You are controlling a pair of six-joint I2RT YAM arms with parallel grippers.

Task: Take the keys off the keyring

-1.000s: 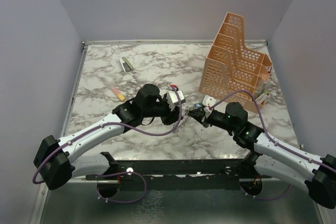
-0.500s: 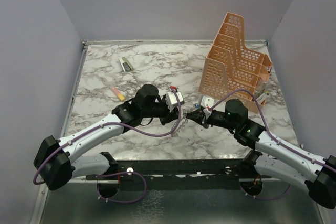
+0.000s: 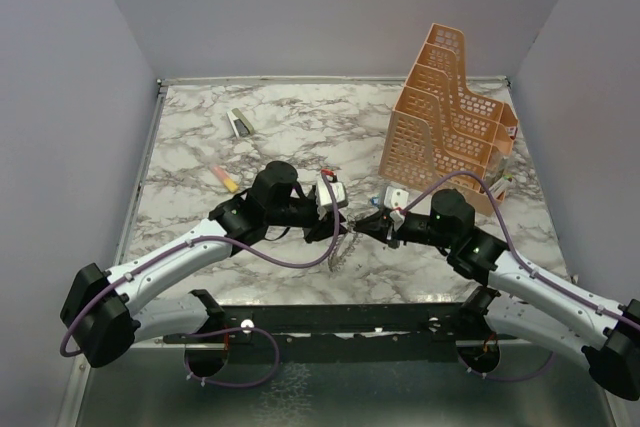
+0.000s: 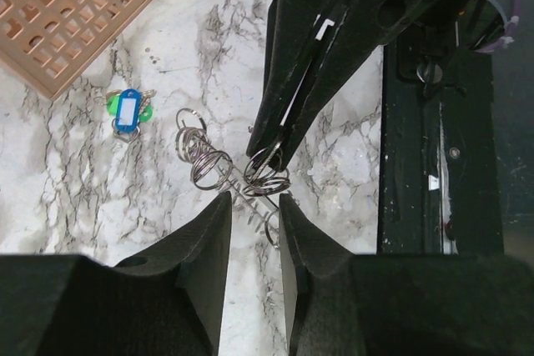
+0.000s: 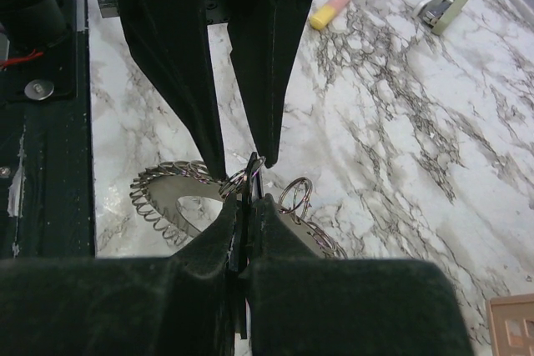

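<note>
The keyring [image 3: 341, 247] hangs well above the marble between my two grippers. Its split rings show as small silvery loops fanned along its rim [image 5: 154, 206]. My right gripper [image 5: 249, 202] is shut on the ring's thin dark edge and reaches in from the right [image 3: 362, 229]. In the left wrist view it comes down from above [image 4: 269, 152]. My left gripper [image 4: 254, 202] is open, and a toothed stretch of the ring lies in the narrow gap at its tips. Its fingers [image 5: 183, 64] straddle the ring's top. The blue-green tag [image 4: 127, 112] lies apart on the table.
An orange mesh organizer [image 3: 450, 117] stands at the back right, its wall close to the tag [image 4: 75, 6]. A yellow-pink marker [image 3: 226, 179] and a small grey-green stapler-like item [image 3: 239, 123] lie at the left. The black front rail [image 4: 425, 164] runs in front of the grippers.
My right gripper has risen slightly, bringing the keyring with it. The ring now hangs in view between the two grippers. The left wrist has shifted slightly left.
</note>
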